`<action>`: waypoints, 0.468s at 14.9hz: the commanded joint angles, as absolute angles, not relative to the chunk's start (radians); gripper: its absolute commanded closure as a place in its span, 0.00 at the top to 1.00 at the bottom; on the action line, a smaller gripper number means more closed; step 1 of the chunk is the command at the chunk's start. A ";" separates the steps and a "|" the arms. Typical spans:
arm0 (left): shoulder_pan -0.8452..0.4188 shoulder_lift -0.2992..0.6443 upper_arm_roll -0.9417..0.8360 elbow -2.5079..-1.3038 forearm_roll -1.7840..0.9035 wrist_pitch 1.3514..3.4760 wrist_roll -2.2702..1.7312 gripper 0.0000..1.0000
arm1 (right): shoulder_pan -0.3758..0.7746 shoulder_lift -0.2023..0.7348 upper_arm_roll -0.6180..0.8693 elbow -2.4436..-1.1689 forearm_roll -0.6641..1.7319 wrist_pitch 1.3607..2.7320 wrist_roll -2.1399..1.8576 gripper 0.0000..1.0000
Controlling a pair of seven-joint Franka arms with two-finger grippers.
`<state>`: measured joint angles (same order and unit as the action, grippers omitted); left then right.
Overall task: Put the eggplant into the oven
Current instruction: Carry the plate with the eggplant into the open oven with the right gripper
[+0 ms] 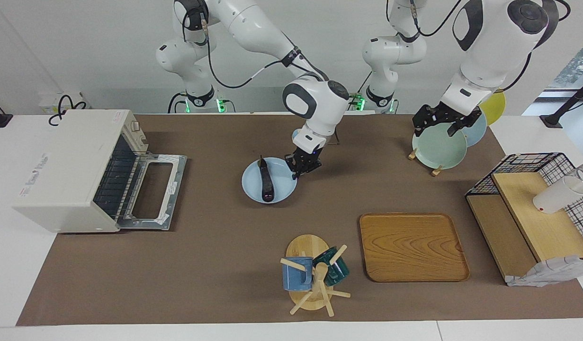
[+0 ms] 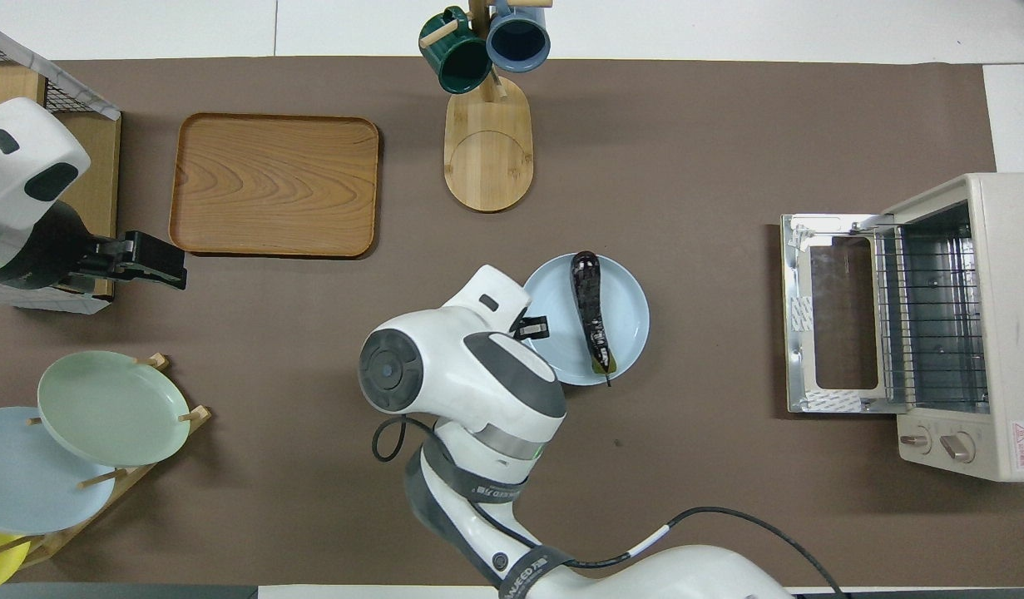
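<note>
Eggplant lies on the blue plate, unheld. Right gripper, fingers together, sits at the plate's edge beside it; left gripper, fingers apart, waits high between the plate rack and the tray. Oven door is down. Risk: a closed gripper would push the eggplant, not grasp it.

One eggplant, one oven, two mugs, four plates, one tray.

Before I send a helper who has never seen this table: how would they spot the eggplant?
Start at the white oven, door open, at the right arm's end of the table. Toward the table's middle from it lies a pale blue plate. The eggplant lies on that plate: long, dark purple, the only food in sight.
</note>
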<state>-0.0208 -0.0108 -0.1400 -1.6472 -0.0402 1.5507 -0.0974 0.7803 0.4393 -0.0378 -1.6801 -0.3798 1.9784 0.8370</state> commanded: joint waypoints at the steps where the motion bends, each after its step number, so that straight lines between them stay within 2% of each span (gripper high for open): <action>1: -0.026 -0.023 -0.138 -1.649 -0.029 1.526 -0.092 1.00 | 0.669 0.300 -0.023 -1.825 -0.397 1.974 0.754 0.00; 3: -0.025 -0.023 -0.137 -1.649 -0.015 1.526 -0.087 1.00 | 0.579 0.201 -0.023 -1.929 -0.396 1.983 0.639 0.00; 7: -0.028 -0.021 -0.141 -1.647 0.012 1.534 -0.084 1.00 | 0.431 0.115 -0.023 -1.991 -0.394 1.968 0.533 0.00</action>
<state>-0.0207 -0.0115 -0.1430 -1.6471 -0.0132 1.5468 -0.0968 0.4950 0.1940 -0.0402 -1.9104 -0.3805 1.9625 0.5903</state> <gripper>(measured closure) 0.000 0.974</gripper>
